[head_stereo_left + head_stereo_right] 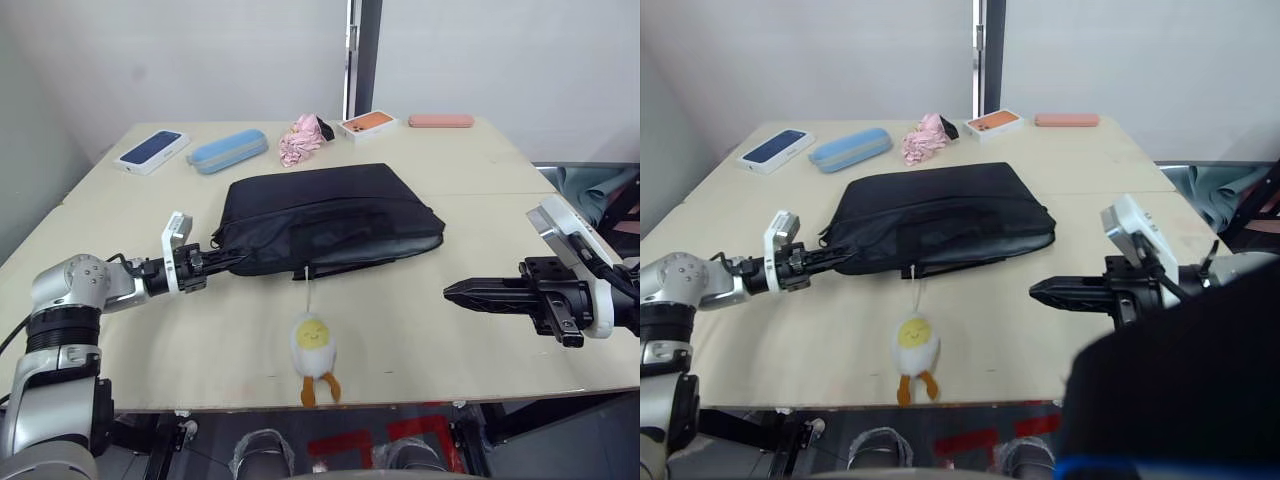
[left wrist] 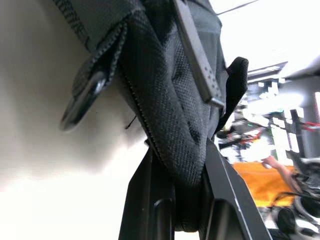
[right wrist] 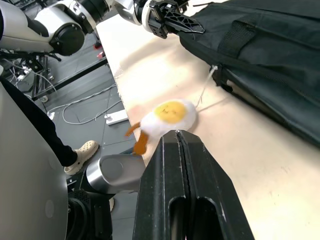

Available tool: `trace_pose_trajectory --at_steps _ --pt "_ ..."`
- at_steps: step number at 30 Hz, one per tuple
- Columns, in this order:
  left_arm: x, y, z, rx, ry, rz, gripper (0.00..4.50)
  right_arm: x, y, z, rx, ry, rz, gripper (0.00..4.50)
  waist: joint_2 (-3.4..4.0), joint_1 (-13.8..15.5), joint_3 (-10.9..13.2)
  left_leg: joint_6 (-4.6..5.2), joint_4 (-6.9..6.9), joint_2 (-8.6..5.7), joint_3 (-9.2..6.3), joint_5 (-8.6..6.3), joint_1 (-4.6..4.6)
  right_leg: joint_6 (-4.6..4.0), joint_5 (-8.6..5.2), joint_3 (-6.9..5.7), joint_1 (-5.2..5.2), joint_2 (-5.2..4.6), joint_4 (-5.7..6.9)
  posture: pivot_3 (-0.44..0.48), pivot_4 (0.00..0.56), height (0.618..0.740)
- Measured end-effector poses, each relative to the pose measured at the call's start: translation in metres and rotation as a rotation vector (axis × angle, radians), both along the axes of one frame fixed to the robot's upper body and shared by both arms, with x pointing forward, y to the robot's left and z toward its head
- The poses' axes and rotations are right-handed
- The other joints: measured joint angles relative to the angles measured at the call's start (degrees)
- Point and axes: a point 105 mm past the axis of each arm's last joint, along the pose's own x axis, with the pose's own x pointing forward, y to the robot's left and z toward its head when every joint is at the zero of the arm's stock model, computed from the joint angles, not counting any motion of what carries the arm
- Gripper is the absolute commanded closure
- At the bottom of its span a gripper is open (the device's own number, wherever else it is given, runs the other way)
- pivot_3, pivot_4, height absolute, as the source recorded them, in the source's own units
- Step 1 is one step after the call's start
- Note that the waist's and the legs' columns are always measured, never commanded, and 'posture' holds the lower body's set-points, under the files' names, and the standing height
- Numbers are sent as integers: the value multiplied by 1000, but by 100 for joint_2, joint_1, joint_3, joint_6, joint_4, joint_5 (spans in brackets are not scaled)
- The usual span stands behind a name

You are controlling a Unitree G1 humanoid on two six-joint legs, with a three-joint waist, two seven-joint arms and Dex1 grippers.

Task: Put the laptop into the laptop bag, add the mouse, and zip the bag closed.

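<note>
Fingers of the left gripper point(image 1: 222, 258) pinch the near left corner of the laptop bag point(image 1: 330, 215), likely anchoring it so the zipper can run. Across the table point(image 1: 470, 215), the right gripper point(image 1: 452, 292) hovers with fingers pressed together and empty, well apart from the bag. Its plush charm point(image 1: 313, 345) dangles toward the near edge; laptop and mouse aren't visible, presumably inside.

Open counter point(image 1: 480, 240) lies right of the laptop bag point(image 1: 330, 215), where the closed right tool point(image 1: 450, 292) hovers unobstructed. At lower centre the plush charm point(image 1: 312, 345) blocks the front edge. The left tool point(image 1: 228, 258) clamps the bag's left corner. Small items crowd the frame's upper-left strip.
</note>
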Motion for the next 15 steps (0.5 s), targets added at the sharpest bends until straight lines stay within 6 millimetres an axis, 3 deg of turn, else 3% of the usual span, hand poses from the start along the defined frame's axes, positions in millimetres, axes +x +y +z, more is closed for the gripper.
trace_pose_trajectory --at_steps 7,15 --pt "-18 50 -9 179 45 7 4496 2 2 0 -9 -6 13 4500 0 26 0 5 1 0 -11 -5 -25 -2 1 -17 -8 -4 -17 0 150 740" --pt "-38 70 -21 263 103 -91 4496 4 6 1 -8 -8 43 4500 0 142 0 5 14 -3 -22 -5 -22 -5 2 -30 4 -14 -4 0 150 740"
